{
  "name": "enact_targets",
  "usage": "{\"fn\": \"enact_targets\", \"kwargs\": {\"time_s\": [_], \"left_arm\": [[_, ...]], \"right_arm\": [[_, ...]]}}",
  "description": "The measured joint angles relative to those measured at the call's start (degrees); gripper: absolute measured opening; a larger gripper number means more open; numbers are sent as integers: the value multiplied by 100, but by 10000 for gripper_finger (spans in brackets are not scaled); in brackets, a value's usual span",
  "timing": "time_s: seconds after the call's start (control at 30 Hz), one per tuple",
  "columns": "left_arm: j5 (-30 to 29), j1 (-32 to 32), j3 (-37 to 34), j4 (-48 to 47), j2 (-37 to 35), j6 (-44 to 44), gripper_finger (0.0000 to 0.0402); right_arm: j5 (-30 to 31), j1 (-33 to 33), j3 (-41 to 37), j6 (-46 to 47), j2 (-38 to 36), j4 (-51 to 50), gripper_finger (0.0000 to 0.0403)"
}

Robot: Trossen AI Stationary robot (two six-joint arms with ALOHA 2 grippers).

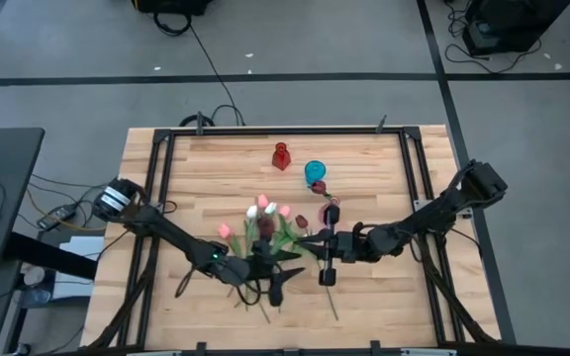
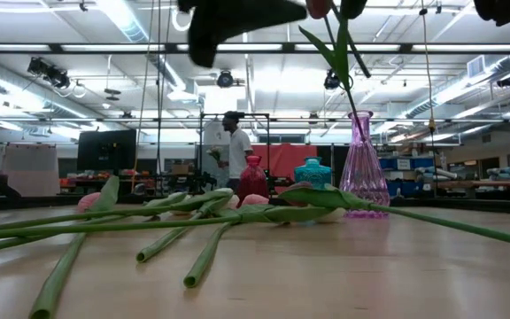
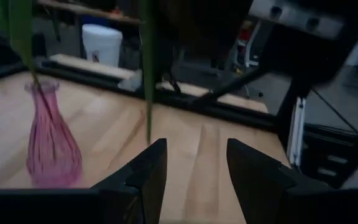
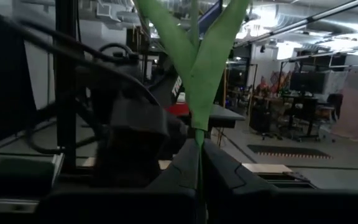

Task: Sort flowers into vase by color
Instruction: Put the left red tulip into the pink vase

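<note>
High view: left gripper (image 1: 273,287) stands with fingers apart and bare, loose flowers (image 1: 262,220) lying just ahead of it. Right gripper (image 1: 327,259) is clamped on one held tulip (image 4: 194,56), beside the pink vase (image 2: 362,168). Red vase (image 1: 281,156) and teal vase (image 1: 315,174) stand beyond, contents unclear.

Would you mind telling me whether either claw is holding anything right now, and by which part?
The right claw is shut on a tulip, gripping its green stem just below where the leaves fork. The left claw is open and holds nothing.
</note>
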Motion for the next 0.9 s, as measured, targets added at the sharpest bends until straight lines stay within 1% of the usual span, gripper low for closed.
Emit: {"fn": "enact_targets", "kwargs": {"time_s": [0.07,0.17,0.27,0.37,0.5,0.7,0.8,0.9], "left_arm": [[-298,24,136,-71,63,219,172],[-570,73,239,-42,103,416,172],[-572,137,270,-41,103,495,172],[-475,226,270,22,103,494,172],[-83,340,270,161,103,479,172],[49,458,268,313,101,551,170],[329,556,267,521,101,640,147],[632,638,268,580,101,633,94]], "right_arm": [[7,12,0,0,37,138,16],[-5,51,0,-13,34,207,16],[-23,103,0,-60,54,332,16],[-37,115,0,-166,65,526,16],[-27,116,0,-290,68,526,16],[-41,114,0,-297,68,550,16],[-41,112,0,-297,68,551,16],[-43,111,0,-297,68,550,17]]}}
